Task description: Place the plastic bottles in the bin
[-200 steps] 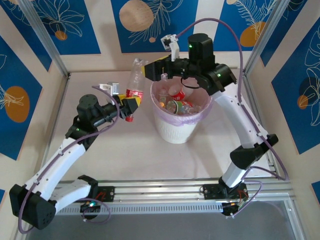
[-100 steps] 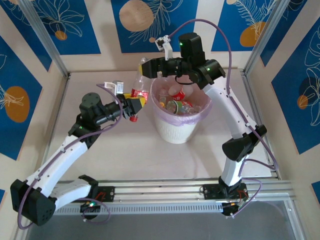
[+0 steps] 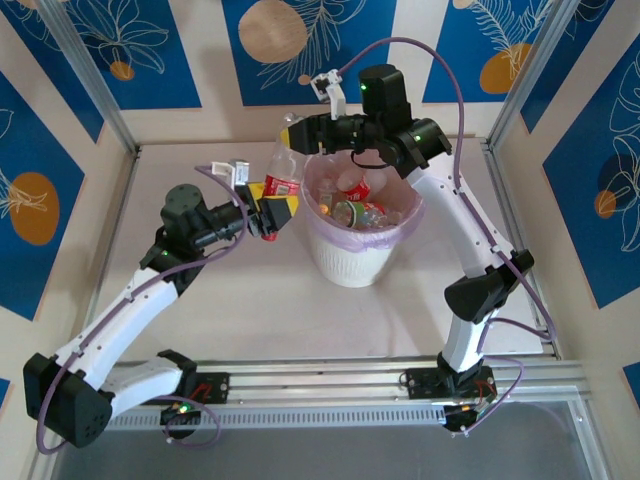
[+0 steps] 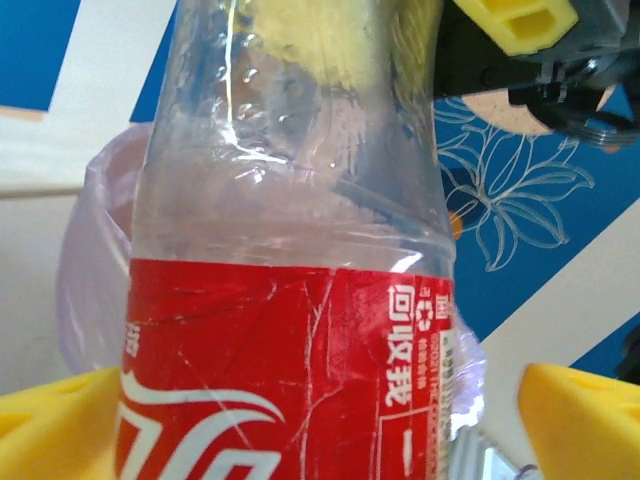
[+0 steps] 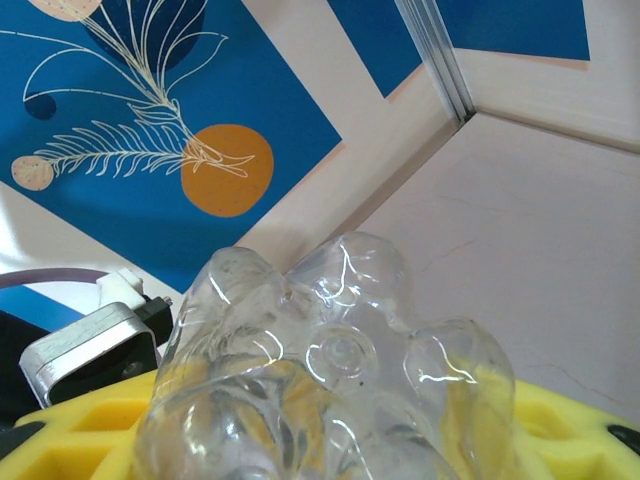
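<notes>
While the bench carries one white ribbed bin lined with a pink bag, two arms meet just left of its rim. The left arm reaches in from the near left, and the right arm arches over the bin from the right. Between them hangs one clear bottle with a red label, upside down (lumpy base high, neck low). It is beside the bin's rim, not over the opening.

The step in hand looks like a handover. The right jaws are narrowed onto the bottle's base, which sits between their yellow pads in the right wrist view. The left jaws stand wide around the label, and their pads grip nothing.

The next move probably calls for the left arm to draw back clear of the neck. The right arm would then swing the bottle sideways over the opening and let go.

Counted: one bin, two arms and one bottle in the air. The heap of bottles inside the bin holds at least three, but it is too jumbled to number exactly.
</notes>
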`<state>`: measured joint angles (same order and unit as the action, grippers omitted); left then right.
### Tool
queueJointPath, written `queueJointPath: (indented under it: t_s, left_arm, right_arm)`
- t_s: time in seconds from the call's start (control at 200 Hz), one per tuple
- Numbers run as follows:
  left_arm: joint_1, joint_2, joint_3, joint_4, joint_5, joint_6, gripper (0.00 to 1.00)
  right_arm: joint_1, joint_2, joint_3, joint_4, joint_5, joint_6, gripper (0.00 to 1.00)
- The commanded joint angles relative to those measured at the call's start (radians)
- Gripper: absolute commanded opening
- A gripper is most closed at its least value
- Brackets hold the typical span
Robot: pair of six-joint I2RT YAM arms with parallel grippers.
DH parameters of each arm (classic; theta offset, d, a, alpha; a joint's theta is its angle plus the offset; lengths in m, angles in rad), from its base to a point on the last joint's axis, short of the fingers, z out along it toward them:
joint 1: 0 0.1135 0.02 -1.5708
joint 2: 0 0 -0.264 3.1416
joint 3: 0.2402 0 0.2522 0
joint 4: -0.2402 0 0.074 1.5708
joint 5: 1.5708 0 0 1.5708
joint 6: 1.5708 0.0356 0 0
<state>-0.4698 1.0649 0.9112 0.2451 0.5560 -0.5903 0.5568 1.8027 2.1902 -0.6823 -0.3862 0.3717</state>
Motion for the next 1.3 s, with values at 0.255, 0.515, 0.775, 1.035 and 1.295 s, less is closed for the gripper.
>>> queueJointPath:
  t_s: [0.255, 0.515, 0.775, 1.035, 1.295]
  left_arm:
    - [-0.008, -0.164, -0.035, -0.106, -0.047, 0.046, 1.0]
    - [-0.008, -0.173, -0.06, -0.105, -0.056, 0.031, 1.0]
    - [-0.039, 0.02, 0.052, -0.136, -0.163, 0.022, 0.99]
    - [-0.077, 0.197, 0.174, -0.168, -0.251, 0.031, 0.86]
    - [-0.078, 0.273, 0.186, -0.157, -0.28, 0.012, 0.8]
  right_arm:
    - [-0.043, -0.126, 0.007, 0.195, 0.08, 0.067, 0.44]
    - [-0.156, -0.325, -0.177, 0.352, 0.212, 0.122, 0.43]
    - [-0.375, -0.433, -0.215, 0.204, 0.171, 0.09, 0.43]
    - [-0.426, -0.437, -0.241, 0.053, 0.127, -0.108, 0.43]
    - [-0.375, -0.39, -0.26, 0.053, 0.188, -0.381, 0.41]
